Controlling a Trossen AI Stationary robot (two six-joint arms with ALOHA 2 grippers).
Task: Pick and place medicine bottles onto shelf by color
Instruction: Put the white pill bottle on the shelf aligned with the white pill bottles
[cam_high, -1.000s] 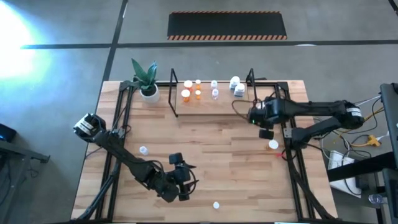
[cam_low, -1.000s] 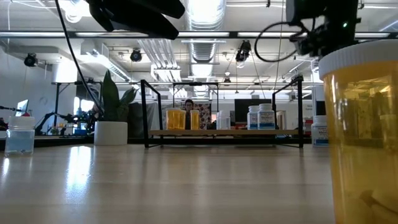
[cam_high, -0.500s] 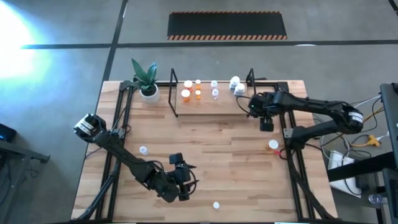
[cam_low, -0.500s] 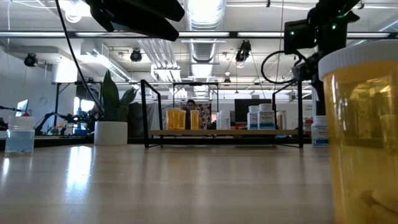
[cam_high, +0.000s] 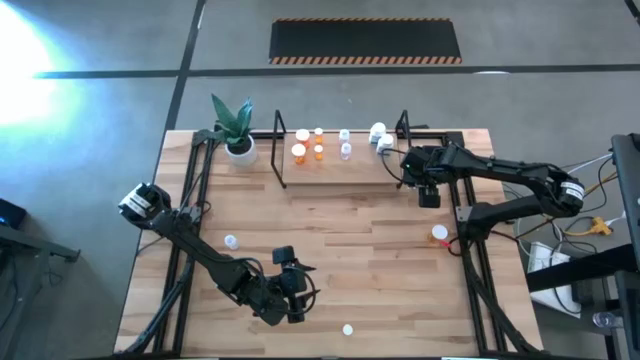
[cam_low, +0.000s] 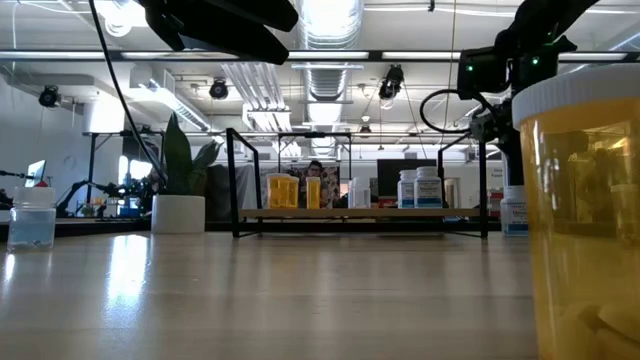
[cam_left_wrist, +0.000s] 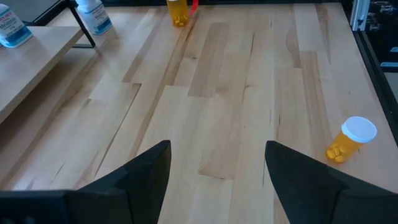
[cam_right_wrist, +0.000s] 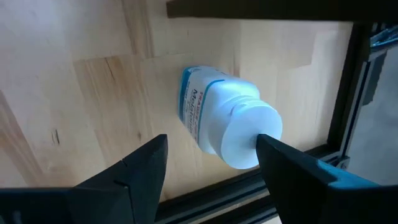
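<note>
Since a second ago, my right gripper (cam_high: 427, 196) has shifted toward the shelf (cam_high: 340, 168), jaws parted, empty, over a white bottle (cam_right_wrist: 225, 127) there. Left gripper (cam_high: 296, 292) waits open, near table front.

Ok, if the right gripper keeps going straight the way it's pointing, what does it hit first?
Most likely the white bottle standing right below the open right gripper, centred between its fingers; how far apart they are is unclear.
</note>
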